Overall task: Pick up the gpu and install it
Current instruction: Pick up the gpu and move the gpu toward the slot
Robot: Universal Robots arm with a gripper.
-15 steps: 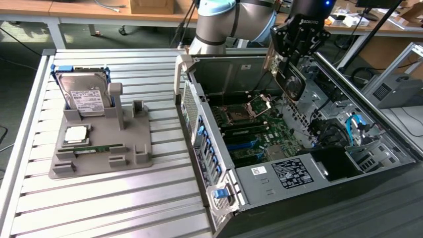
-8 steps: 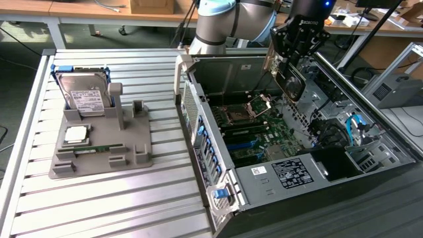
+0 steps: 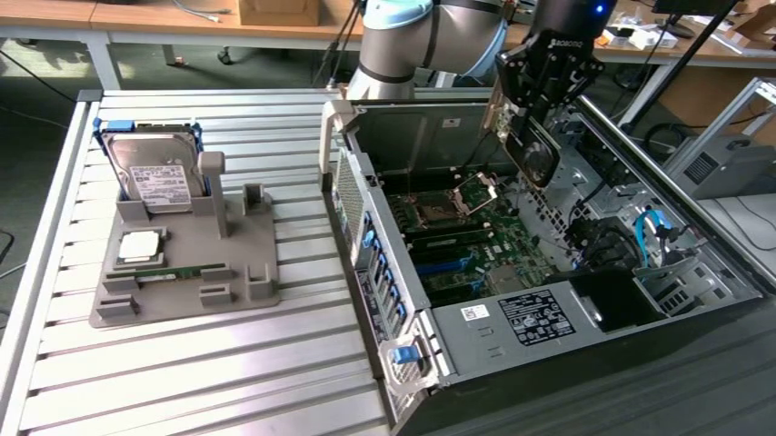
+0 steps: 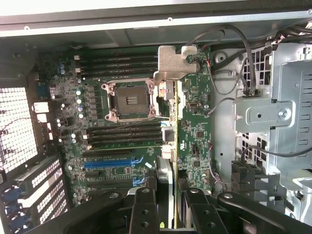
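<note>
My gripper hangs over the open computer case, shut on the gpu. The gpu is a thin dark card with a round fan on its face, held on edge and slightly tilted above the motherboard. In the wrist view the gpu appears edge-on between the two black fingers of the gripper, its metal end bracket pointing away from the wrist. It is above the board, apart from it, beside the empty processor socket. The blue expansion slot lies well below the fingers.
On the slatted table, at the exterior view's left, a grey fixture carries a silver hard drive, a processor chip and a green memory stick. Cables and a metal drive cage crowd one side of the case.
</note>
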